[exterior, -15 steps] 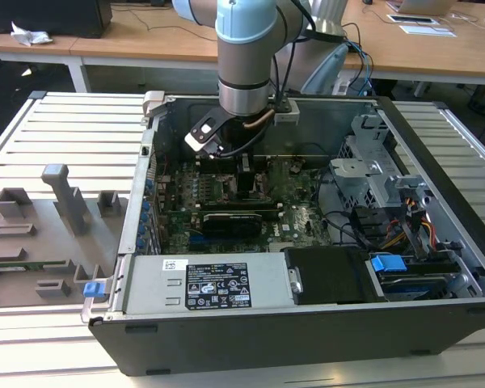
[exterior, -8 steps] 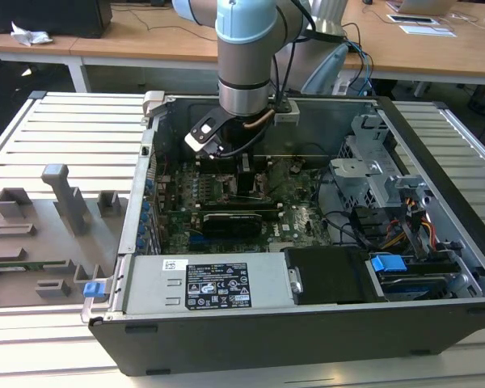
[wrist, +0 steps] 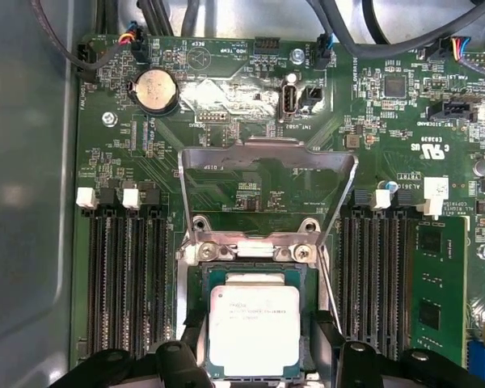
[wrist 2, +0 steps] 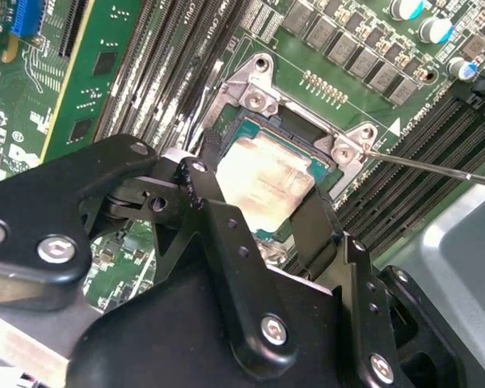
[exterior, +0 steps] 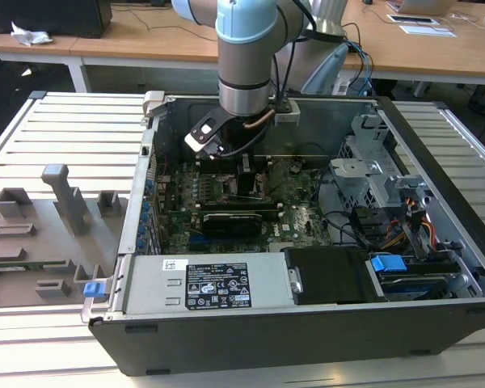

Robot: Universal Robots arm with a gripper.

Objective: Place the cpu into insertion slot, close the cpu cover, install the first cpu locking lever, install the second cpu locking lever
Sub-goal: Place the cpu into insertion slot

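**Q:** What did the gripper hold?

**A:** On my console, the gripper (wrist 2: 255, 206) held nothing and had its fingers (wrist: 192, 335) open just above the cpu (wrist: 253, 327). They were parted to their full width.

**Q:** Where was the cpu?

**A:** It lay flat, metal top up, inside the slot (wrist: 214, 275), square to the rim.

**Q:** And the cover?

**A:** I saw the cover (wrist: 267, 151) standing raised on its hinge just beyond the slot. A thin lever (wrist 2: 436, 168) stood free beside the slot. Farther out, the arm (exterior: 244, 56) reached down into the open case (exterior: 267, 343).
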